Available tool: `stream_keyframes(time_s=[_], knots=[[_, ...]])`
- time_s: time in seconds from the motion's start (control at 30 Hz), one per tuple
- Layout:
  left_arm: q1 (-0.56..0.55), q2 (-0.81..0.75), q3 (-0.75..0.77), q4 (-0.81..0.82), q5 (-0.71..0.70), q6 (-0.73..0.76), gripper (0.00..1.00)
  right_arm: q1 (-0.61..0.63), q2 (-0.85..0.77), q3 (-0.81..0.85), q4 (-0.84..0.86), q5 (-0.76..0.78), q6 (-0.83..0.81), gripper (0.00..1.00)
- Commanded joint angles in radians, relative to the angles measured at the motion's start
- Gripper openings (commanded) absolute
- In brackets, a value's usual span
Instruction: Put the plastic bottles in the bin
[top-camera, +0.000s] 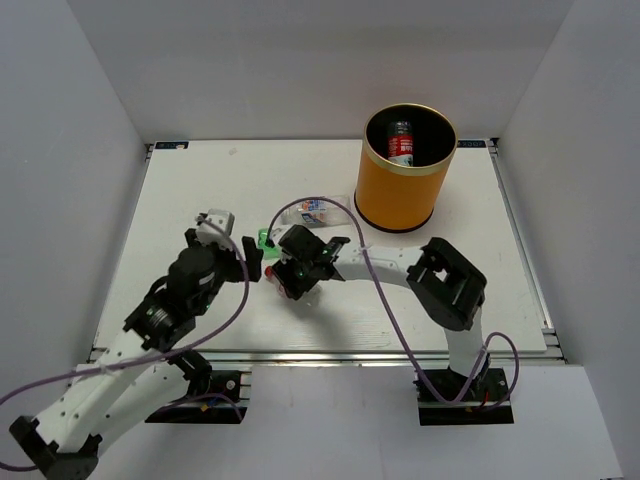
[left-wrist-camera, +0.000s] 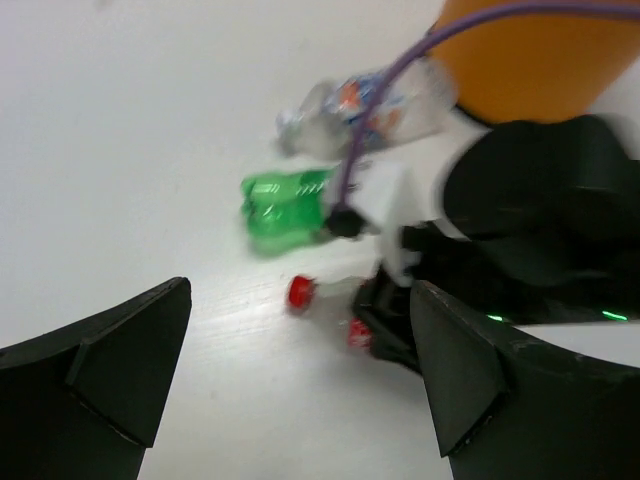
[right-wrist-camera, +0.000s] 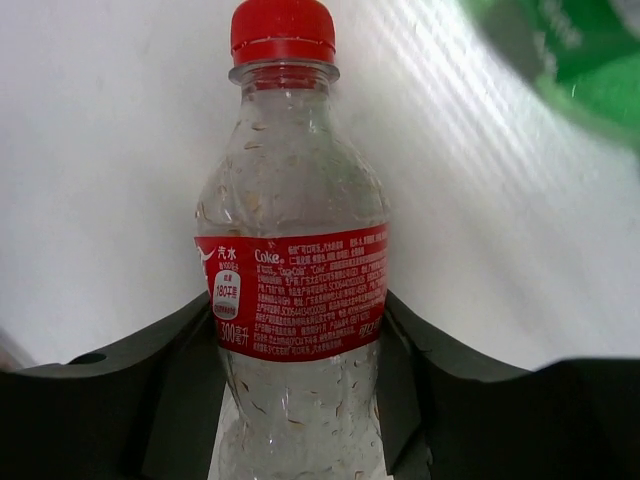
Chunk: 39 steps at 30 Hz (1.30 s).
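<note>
Listing the items at this moment, we entered:

1. Right gripper (top-camera: 285, 270): fingers (right-wrist-camera: 185, 370) pressed against both sides of the red label of the Coke bottle (right-wrist-camera: 290, 200), which was clear, red-capped and low over the table (top-camera: 180, 190).
2. Left gripper (left-wrist-camera: 300, 295): fingers spread, nothing between them, close beside the right one.
3. Green bottle (top-camera: 268, 238): lying just beside the held one.
4. Clear bottle (top-camera: 312, 209) with a blue and orange label: lying nearer the bin (top-camera: 405, 195).
5. Bin: upright at the far right, one red-labelled bottle (top-camera: 401, 142) already inside.

Hazards, as we judged them: the smooth, thin plastic might slip or buckle in the grip. A careless lift could knock the green bottle away or brush the left gripper. A low carry might catch the bin's rim.
</note>
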Motion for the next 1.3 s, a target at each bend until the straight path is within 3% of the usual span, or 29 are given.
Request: stream_keyframes(time_s=[0.0,0.07,0.2,0.4,0.53,0.6,0.67,0.8,0.87,1.03,1.07,1.1,1.17,1.27], knots=[[0.011,0.157,0.081,-0.162,-0.175,-0.186,1.0,-0.006,-0.142,-0.036,-0.068,-0.078,-0.125,0.0],[0.011,0.229,0.135,-0.242,-0.204,-0.356,1.0,-0.067,-0.287,-0.065,-0.074,-0.014,-0.187,0.0],[0.011,0.251,0.135,-0.218,-0.204,-0.518,1.0,-0.145,-0.456,-0.08,-0.1,0.08,-0.201,0.0],[0.011,0.398,0.141,-0.149,-0.111,-0.597,1.0,-0.245,-0.699,-0.04,-0.066,0.166,-0.334,0.0],[0.011,0.536,0.204,-0.129,-0.059,-0.467,1.0,-0.319,-0.77,-0.002,0.069,0.308,-0.481,0.0],[0.011,0.599,0.236,-0.119,-0.008,-0.27,1.0,-0.387,-0.762,-0.005,0.227,0.352,-0.523,0.0],[0.011,0.624,0.255,-0.109,0.026,-0.089,1.0,-0.441,-0.696,0.048,0.258,0.32,-0.54,0.0],[0.011,0.633,0.276,-0.084,0.099,0.126,1.0,-0.535,-0.528,0.141,0.349,0.28,-0.52,0.0],[0.011,0.657,0.276,-0.072,0.116,0.267,1.0,-0.575,-0.409,0.264,0.333,0.275,-0.512,0.0],[0.011,0.706,0.256,0.016,0.15,0.426,1.0,-0.69,-0.244,0.481,0.149,0.185,-0.459,0.0],[0.011,0.723,0.256,0.016,0.15,0.456,1.0,-0.695,-0.203,0.504,0.14,0.15,-0.458,0.09],[0.011,0.76,0.279,0.025,0.139,0.472,1.0,-0.717,-0.192,0.516,0.123,0.145,-0.46,0.25],[0.011,0.804,0.299,0.025,0.13,0.51,1.0,-0.73,-0.133,0.575,0.083,0.122,-0.46,0.7],[0.011,0.886,0.333,0.025,0.104,0.542,1.0,-0.757,-0.101,0.619,0.0,0.076,-0.457,0.89]])
